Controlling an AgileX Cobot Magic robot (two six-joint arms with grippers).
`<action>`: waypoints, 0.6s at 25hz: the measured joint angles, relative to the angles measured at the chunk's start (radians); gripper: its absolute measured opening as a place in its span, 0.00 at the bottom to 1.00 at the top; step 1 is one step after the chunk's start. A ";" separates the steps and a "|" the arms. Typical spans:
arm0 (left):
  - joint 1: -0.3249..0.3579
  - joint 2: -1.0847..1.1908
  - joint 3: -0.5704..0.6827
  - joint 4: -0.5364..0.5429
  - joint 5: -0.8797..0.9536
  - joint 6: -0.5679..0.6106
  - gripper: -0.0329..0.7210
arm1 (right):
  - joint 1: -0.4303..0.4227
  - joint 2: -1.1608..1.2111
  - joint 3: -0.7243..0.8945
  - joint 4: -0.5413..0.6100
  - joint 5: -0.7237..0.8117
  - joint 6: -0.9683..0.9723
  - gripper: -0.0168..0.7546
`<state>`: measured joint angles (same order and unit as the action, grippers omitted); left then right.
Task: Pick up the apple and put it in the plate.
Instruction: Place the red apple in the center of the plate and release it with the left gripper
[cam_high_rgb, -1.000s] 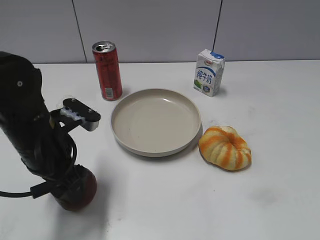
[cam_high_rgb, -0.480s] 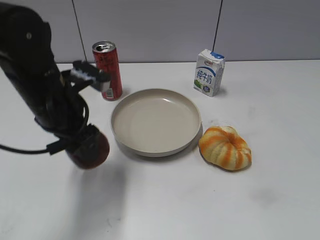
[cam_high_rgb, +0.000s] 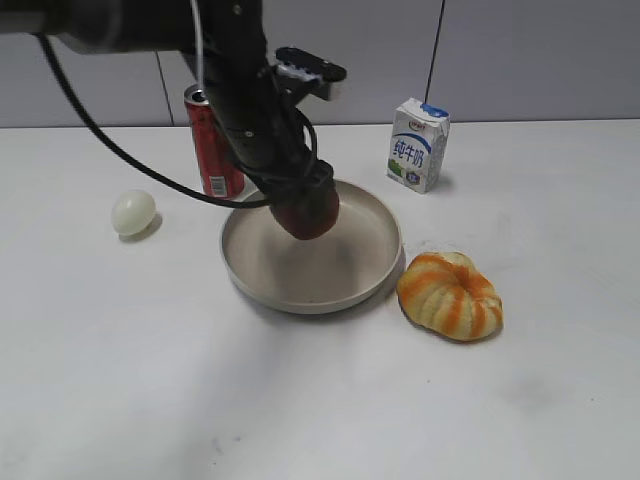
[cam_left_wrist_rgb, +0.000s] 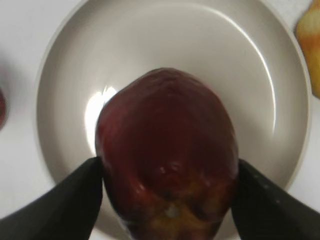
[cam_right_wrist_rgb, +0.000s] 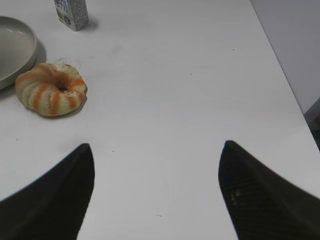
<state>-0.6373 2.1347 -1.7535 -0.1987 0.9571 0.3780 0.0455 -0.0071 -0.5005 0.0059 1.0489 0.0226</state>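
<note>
the left gripper (cam_left_wrist_rgb: 167, 200) has carried the apple (cam_high_rgb: 308, 211) from the table's near left to above the plate (cam_high_rgb: 372, 280), jaws clamped on its sides. only lowering and release seem left. the right gripper (cam_right_wrist_rgb: 156, 192) hangs wide open, empty.

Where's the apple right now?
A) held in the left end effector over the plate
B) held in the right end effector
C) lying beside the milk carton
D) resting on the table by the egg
A: the left end effector grips the apple over the plate.
</note>
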 joint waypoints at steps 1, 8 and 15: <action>-0.009 0.040 -0.036 0.005 0.015 0.000 0.81 | 0.000 0.000 0.000 0.000 0.000 0.000 0.78; -0.022 0.156 -0.157 0.015 0.111 0.000 0.81 | 0.000 0.000 0.000 0.000 0.000 0.000 0.78; -0.022 0.137 -0.166 0.016 0.124 -0.010 0.92 | 0.000 0.000 0.000 0.000 0.000 0.000 0.78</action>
<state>-0.6589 2.2719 -1.9195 -0.1827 1.0808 0.3678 0.0455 -0.0071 -0.5005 0.0059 1.0489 0.0226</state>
